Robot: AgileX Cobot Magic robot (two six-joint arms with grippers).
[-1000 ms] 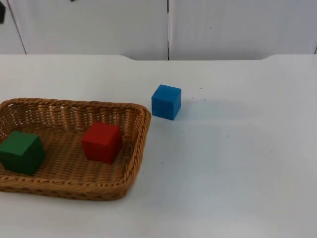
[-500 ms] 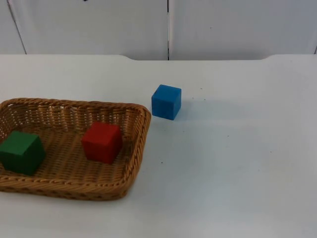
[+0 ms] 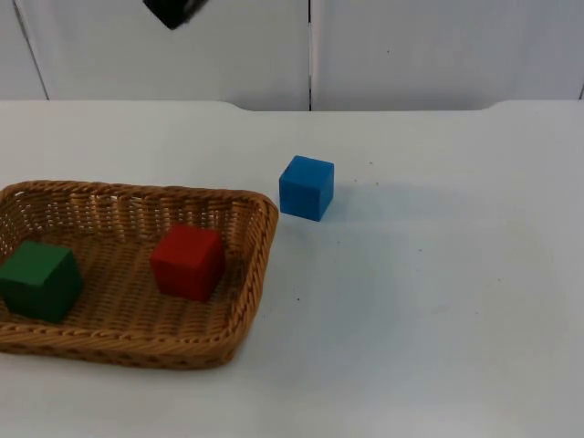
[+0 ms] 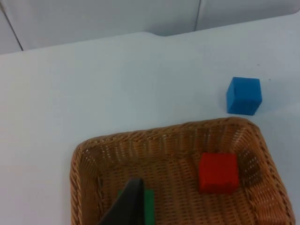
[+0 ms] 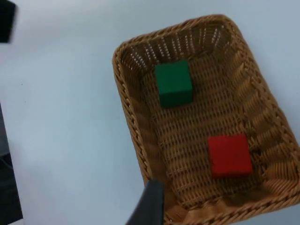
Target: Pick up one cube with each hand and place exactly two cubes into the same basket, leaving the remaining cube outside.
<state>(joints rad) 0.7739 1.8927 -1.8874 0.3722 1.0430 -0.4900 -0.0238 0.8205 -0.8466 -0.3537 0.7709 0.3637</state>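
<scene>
Top view is showing the green cube [image 3: 38, 279] and red cube [image 3: 188, 262] sitting apart inside the basket [image 3: 251, 274], as the task wants, with the blue cube [image 3: 306, 187] left outside at the basket's two o'clock. A black piece of the left arm [image 3: 173, 12] is newly appearing at twelve o'clock; whether either gripper is spread, I cannot tell
</scene>
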